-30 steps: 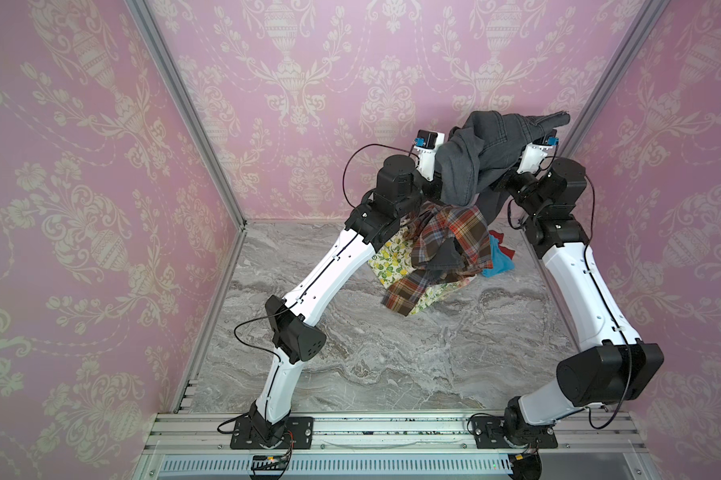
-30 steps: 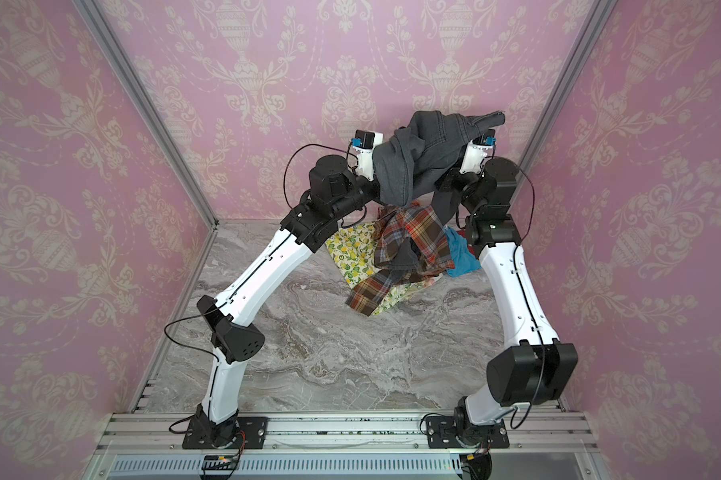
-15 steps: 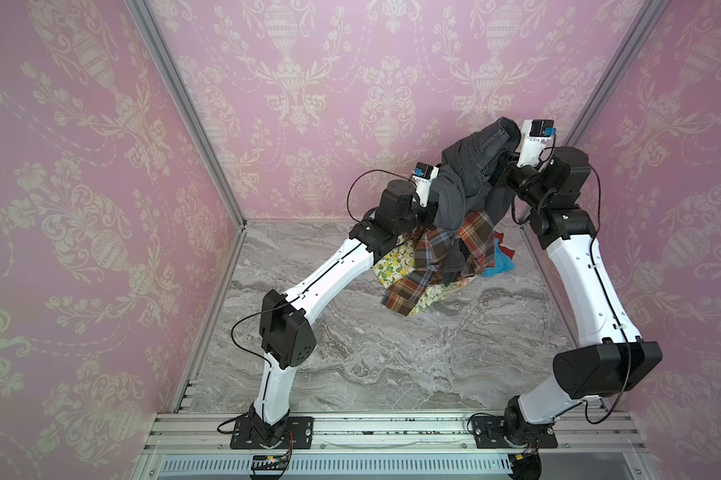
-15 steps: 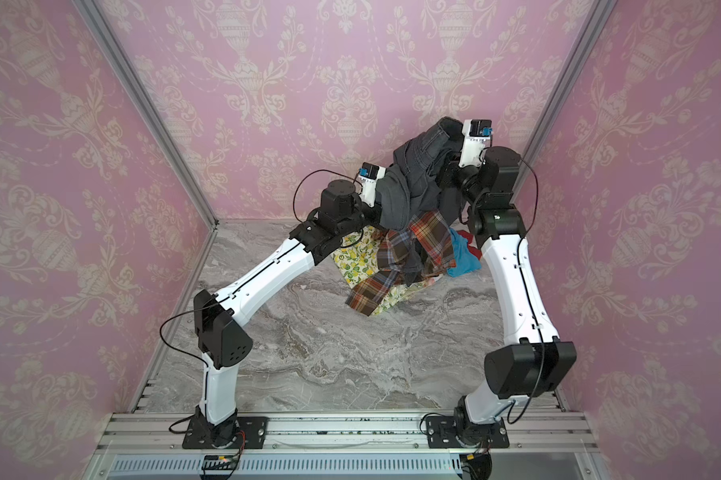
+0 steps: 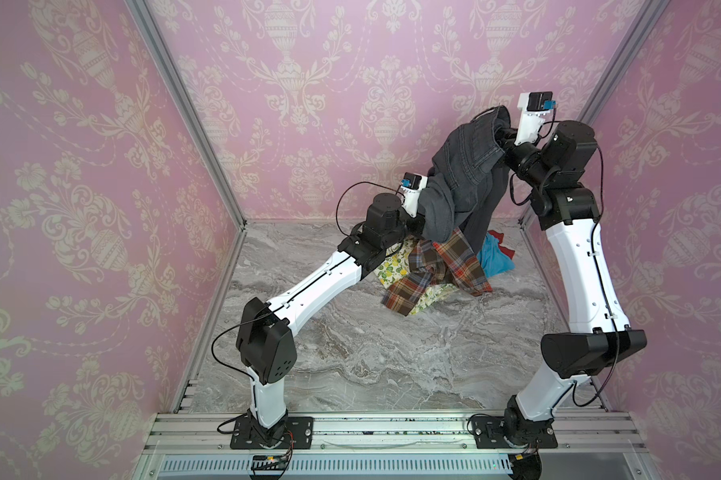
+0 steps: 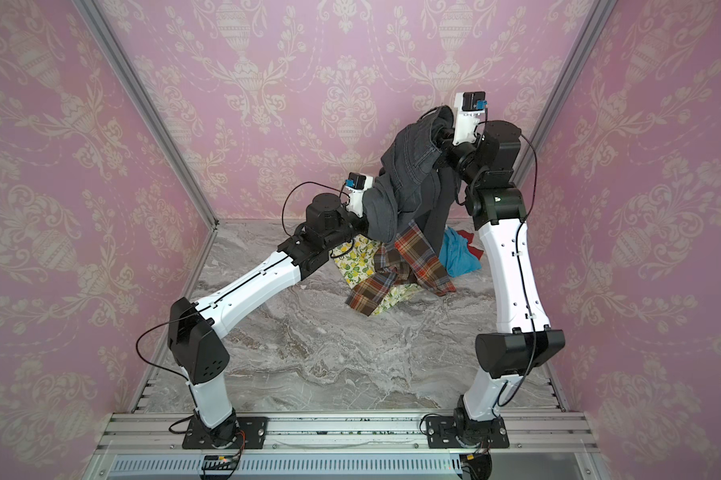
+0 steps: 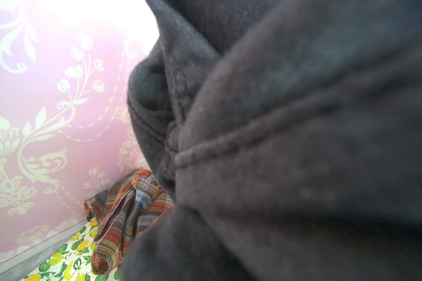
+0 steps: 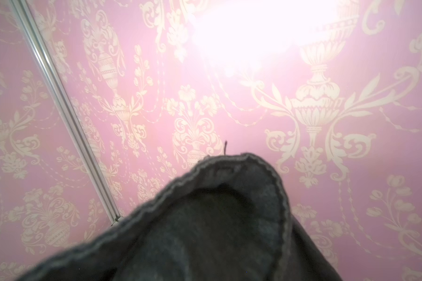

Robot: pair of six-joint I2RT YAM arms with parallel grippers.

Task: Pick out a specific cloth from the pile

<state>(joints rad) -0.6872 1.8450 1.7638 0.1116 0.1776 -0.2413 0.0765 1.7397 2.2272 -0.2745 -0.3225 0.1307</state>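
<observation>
Charcoal-grey denim, the cloth [image 5: 462, 178], hangs in the air at the back of the cell, above the pile [image 5: 433, 286], spanning between the two arms. The right gripper [image 5: 505, 135] is high, near the back wall [image 5: 350, 104], and the left gripper [image 5: 420, 214] is lower. The fingertips of both are buried in the fabric, so I cannot see them. Both seem closed tight on the cloth, since the garment hangs from these two places. I judge that two holds at different heights are used because the garment is large and heavy, and one arm alone could hardly raise its whole length out of the heap. In the left wrist view a stitched seam [image 7: 253, 136] fills most of the picture, so the cloth lies directly against that gripper. In the right wrist view a stitched edge curls just before the camera. The lower folds reach down to the plaid shirt [image 5: 454, 262], and I cannot tell if they touch it. The lemon-print cloth [image 5: 392, 270], turquoise cloth [image 5: 493, 257] and red cloth [image 5: 505, 249] lie on the marble table [image 5: 350, 340].
</observation>
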